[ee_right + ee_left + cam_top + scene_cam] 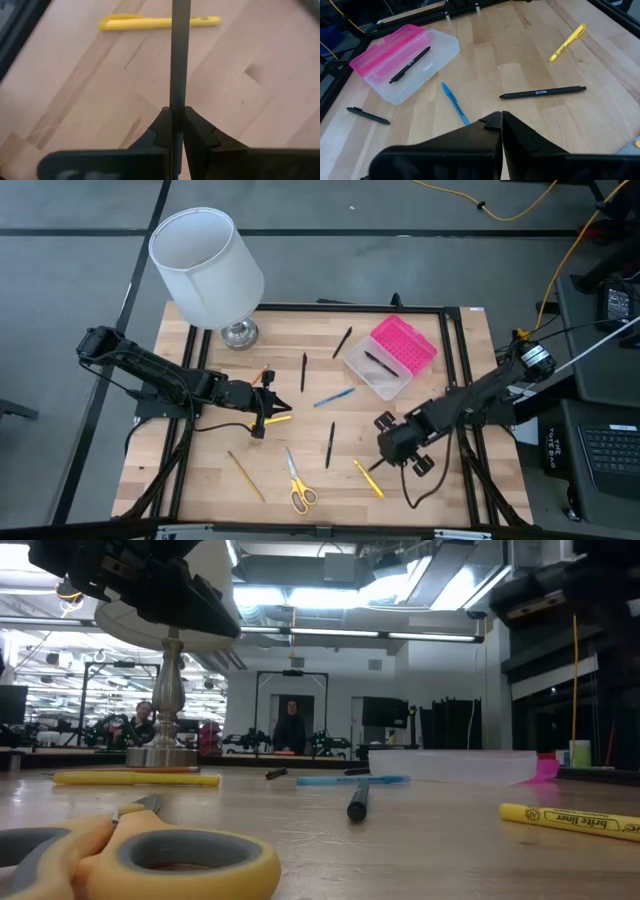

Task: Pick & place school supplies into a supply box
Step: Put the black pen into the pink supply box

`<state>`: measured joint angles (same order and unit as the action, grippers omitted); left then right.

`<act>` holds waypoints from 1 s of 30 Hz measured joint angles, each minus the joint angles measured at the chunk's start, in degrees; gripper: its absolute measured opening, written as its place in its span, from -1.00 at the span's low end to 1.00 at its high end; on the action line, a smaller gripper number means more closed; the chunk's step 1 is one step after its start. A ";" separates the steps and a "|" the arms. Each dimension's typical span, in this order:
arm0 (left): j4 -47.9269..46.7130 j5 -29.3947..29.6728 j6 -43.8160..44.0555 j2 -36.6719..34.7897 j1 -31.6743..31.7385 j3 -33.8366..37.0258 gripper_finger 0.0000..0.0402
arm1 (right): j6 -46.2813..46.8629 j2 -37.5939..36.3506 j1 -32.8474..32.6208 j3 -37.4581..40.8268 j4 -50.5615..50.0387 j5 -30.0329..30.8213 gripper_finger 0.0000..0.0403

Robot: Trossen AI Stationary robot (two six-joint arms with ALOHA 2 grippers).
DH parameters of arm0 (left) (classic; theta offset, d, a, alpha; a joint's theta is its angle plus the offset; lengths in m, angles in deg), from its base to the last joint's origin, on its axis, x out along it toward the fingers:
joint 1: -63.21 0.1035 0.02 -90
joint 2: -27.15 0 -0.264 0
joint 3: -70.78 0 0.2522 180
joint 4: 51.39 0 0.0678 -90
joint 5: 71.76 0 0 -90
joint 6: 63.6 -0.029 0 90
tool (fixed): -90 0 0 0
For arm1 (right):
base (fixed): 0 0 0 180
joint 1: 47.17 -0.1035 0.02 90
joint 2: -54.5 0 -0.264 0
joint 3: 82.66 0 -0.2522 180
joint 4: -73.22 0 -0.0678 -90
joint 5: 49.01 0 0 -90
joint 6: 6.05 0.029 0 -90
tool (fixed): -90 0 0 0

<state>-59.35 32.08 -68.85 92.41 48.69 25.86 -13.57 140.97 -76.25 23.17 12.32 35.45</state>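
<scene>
Right wrist: pen (179, 55) lengthwise in tool (175, 125)

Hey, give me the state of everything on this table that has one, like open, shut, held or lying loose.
supply box: open, lid folded back, one black pen inside
scissors: shut, lying flat
left gripper: fingers shut, nothing between them
right gripper: fingers shut on a dark pen
lamp: upright
</scene>
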 joint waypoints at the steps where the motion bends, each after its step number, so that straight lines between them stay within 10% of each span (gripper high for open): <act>1: 0.00 0.00 0.00 0.00 0.00 0.00 -0.98 | -0.18 -0.04 0.46 -0.02 0.40 -0.01 -0.87; 30: 0.08 0.00 0.00 0.00 0.00 0.00 -0.98 | -6.86 -1.84 20.60 8.18 24.86 -6.60 -0.86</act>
<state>-59.26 32.08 -68.85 92.41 48.69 25.86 -20.43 139.13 -55.65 31.35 37.18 28.85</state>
